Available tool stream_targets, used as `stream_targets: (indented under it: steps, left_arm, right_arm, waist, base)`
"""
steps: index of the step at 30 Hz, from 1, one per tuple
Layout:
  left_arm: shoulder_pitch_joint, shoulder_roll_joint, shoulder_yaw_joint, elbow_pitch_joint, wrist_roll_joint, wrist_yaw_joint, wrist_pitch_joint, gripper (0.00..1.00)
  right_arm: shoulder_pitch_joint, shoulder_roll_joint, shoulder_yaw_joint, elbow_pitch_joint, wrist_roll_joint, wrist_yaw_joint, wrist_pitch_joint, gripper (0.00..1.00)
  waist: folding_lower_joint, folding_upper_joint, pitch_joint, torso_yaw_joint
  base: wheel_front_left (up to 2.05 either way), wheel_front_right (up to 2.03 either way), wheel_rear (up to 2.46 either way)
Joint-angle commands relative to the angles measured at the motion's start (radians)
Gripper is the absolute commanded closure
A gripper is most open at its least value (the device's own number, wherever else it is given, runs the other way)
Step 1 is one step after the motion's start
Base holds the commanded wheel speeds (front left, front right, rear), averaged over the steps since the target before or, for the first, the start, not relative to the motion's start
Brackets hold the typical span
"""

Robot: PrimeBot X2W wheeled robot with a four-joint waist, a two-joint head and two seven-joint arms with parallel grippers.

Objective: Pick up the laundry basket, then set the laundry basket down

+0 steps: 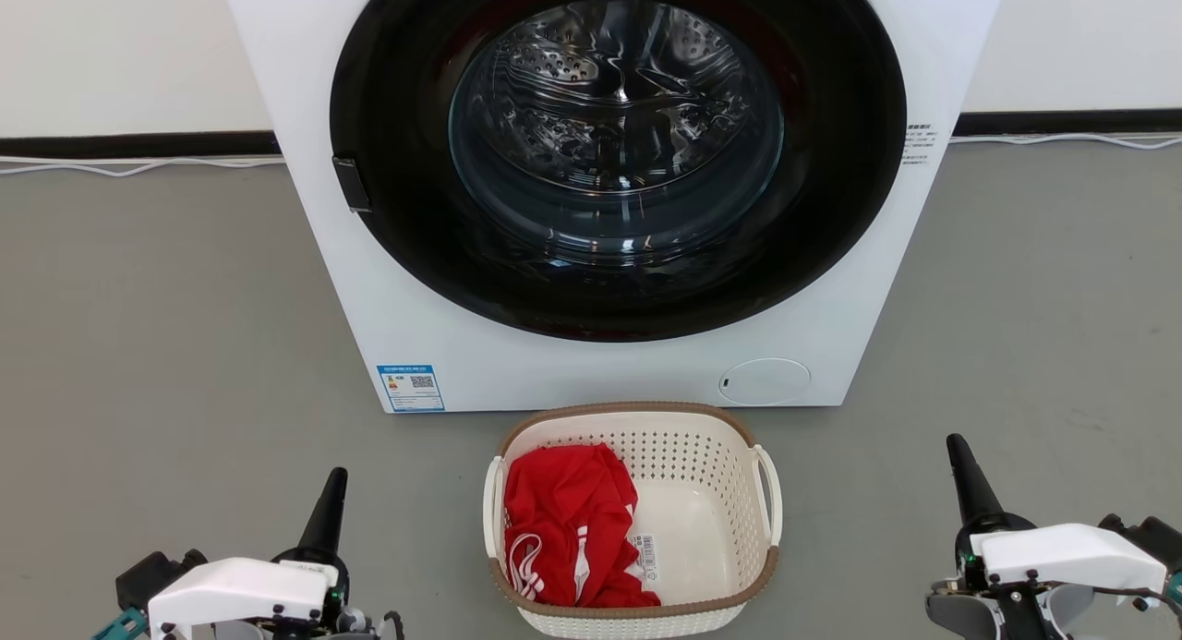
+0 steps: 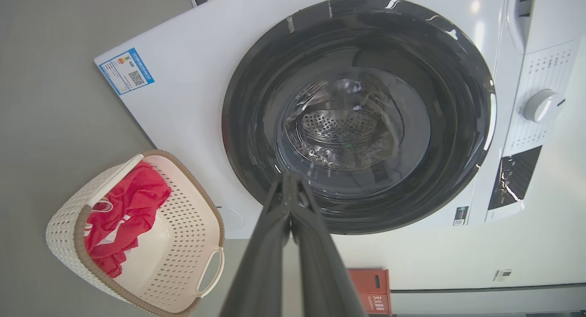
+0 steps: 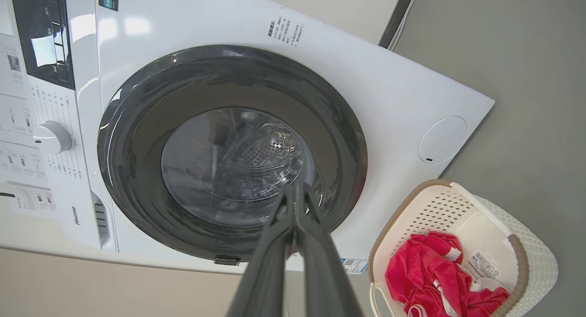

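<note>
We see the small cream-white perforated plastic laundry basket with a brown woven-look rim [image 1: 688,451] standing just in front of the white front-loading washing machine [image 1: 554,372], below its dark round door [image 1: 831,206]. A crumpled red garment [image 1: 563,520] lies in the basket. Out from the machine's two front corners, our left gripper [image 1: 334,481] and right gripper [image 1: 957,451] have their jaws pressed together, holding nothing, well apart from the basket.

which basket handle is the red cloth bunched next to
The left white loop handle of the cream perforated plastic basket: the red garment lies against that side, not by the right handle.
</note>
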Motion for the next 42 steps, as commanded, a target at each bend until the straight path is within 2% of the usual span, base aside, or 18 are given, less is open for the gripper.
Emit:
stream_targets:
  steps: [1,28,42]
  left_arm:
    - [-0.035,0.006,0.034,-0.037,-0.034,-0.014,0.01,1.0]
    - [-0.035,0.0,0.092,-0.094,-0.275,-0.066,0.085,1.0]
    - [-0.035,0.0,0.093,-0.095,-0.278,-0.067,0.086,1.0]
  right_arm:
    - [-0.013,-0.004,0.01,-0.042,0.045,0.006,0.016,1.0]
    - [-0.005,-0.004,-0.013,-0.109,0.368,0.007,0.093,1.0]
    - [-0.005,-0.004,-0.014,-0.11,0.371,0.007,0.094,1.0]
  waist:
    - [0.0,-0.0001,0.001,0.0]
    - [-0.0001,-0.0001,0.009,0.004]
    - [-0.0001,-0.0001,0.009,0.004]
  base:
    - [0.0,0.0,0.0]
    - [0.0,0.0,0.0]
    - [0.0,0.0,0.0]
